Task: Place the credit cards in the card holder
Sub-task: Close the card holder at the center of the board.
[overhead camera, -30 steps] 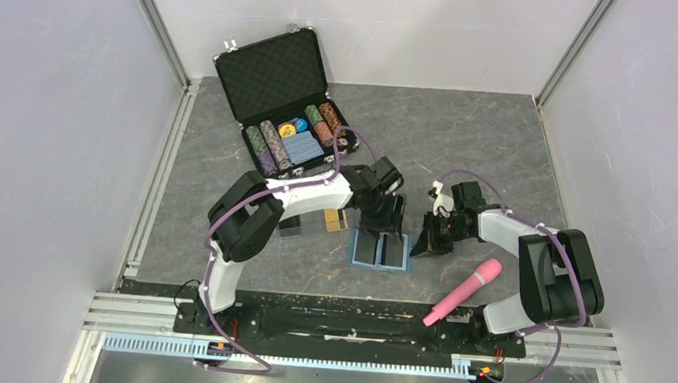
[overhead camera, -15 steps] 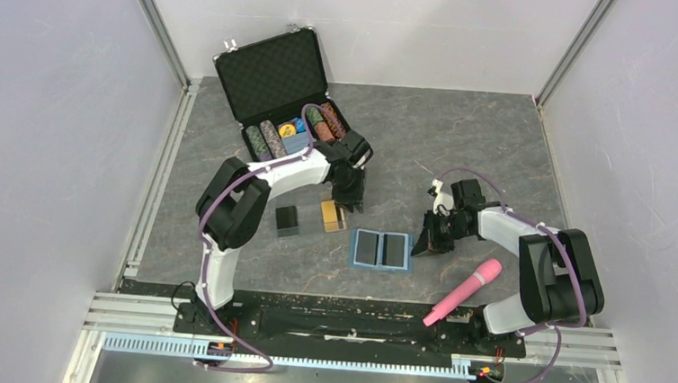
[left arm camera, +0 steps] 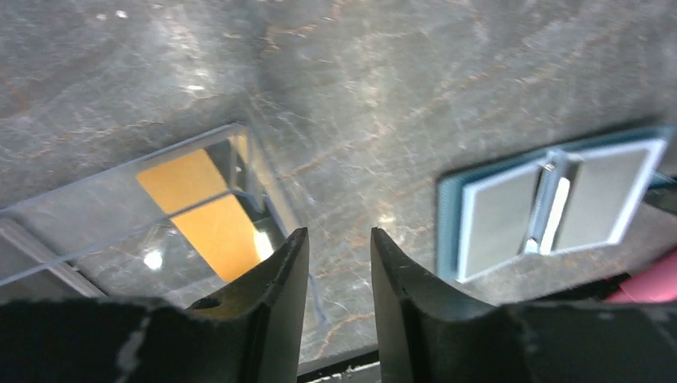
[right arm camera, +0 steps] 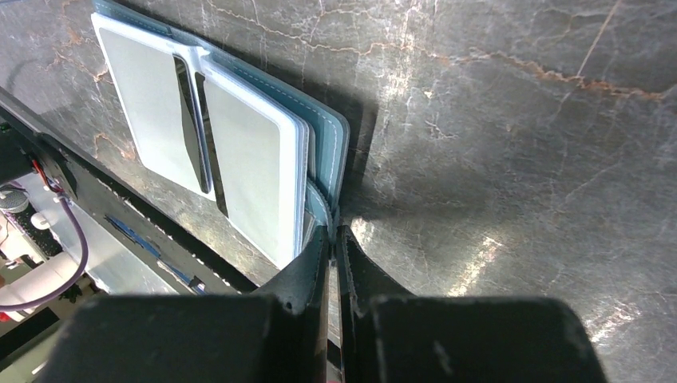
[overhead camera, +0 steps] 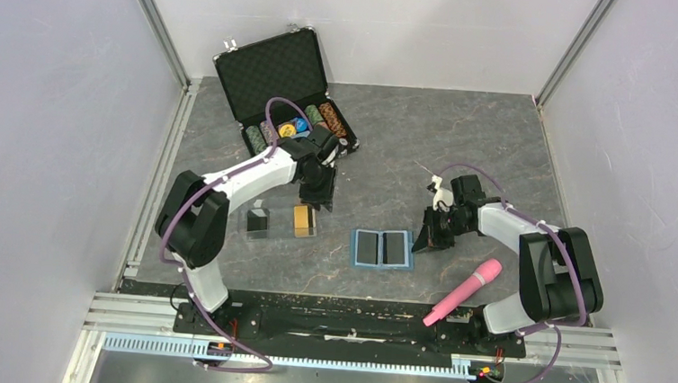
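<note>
Your open black briefcase [overhead camera: 271, 74] stands at the far left of the table, with rows of round poker chips [overhead camera: 327, 115] in its lower half; your left arm covers some of them. Nearer to you sits one long clear plastic box. Its left side [overhead camera: 251, 214] holds a dark credit card [overhead camera: 258, 225] and its right side [left arm camera: 267, 191] holds a gold-orange credit card [left arm camera: 203, 219]. Your left gripper [left arm camera: 337, 239] hangs just over the box's far edge, its jaws a little apart with only table showing between them.

The small teal-blue folding card holder [right arm camera: 239, 136] lies spread open and flat near the front middle of the table, its two pale inner panels facing up. You cannot tell from here whether any card sits in its slots. Your right gripper [right arm camera: 331, 235] is pressed together on the teal flap at the card holder's right edge.

A pink rod-shaped object [overhead camera: 465, 291] lies slanted near your right arm's base. The table [overhead camera: 465, 146] is dark grey marbled stone, enclosed by plain pale walls [overhead camera: 374, 23] with metal rails at the corners.
</note>
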You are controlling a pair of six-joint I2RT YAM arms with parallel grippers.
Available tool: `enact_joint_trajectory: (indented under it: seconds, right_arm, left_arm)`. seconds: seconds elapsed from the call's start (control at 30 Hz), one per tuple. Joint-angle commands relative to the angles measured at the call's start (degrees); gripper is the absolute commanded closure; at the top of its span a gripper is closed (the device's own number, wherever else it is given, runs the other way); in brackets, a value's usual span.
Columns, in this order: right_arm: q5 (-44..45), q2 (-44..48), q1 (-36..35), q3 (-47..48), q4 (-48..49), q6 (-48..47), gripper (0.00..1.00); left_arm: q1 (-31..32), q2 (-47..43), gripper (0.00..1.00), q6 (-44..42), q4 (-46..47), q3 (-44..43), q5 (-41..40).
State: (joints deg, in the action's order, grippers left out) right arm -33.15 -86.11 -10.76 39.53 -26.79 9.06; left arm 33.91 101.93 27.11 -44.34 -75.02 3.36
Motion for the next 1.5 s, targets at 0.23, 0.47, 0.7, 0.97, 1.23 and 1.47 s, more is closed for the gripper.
enact_joint_trajectory:
  seconds: [0.23,0.47,0.7,0.97,1.23,1.47]
  right_arm:
    - [-1.0,0.9,0.1,-0.9,0.4,0.5,1.0]
    - [-1.4,1.8,0.6,-1.8,0.6,0.8,1.0]
    - [-1.5,1.8,0.7,-2.2,0.8,0.9,1.0]
    - [-1.9,1.7,0.7,-2.6,1.3,0.8,1.0]
    - [-2.1,1.8,0.7,-2.7,1.5,0.8,1.0]
    - [-2.1,1.8,0.7,-2.4,1.3,0.6,1.0]
  left_arm:
    - [5.6,-1.0,0.5,10.0,13.9,3.6,17.1]
    - [9.0,2.1,0.47,13.0,13.7,7.0,11.4]
    - [10.9,4.1,0.41,15.2,15.0,9.0,10.3]
    - [11.0,4.8,0.39,19.8,29.1,13.7,18.9]
    - [10.7,0.1,0.41,19.9,32.8,15.5,21.1]
    - [10.7,-4.5,0.46,20.5,32.5,15.1,21.7]
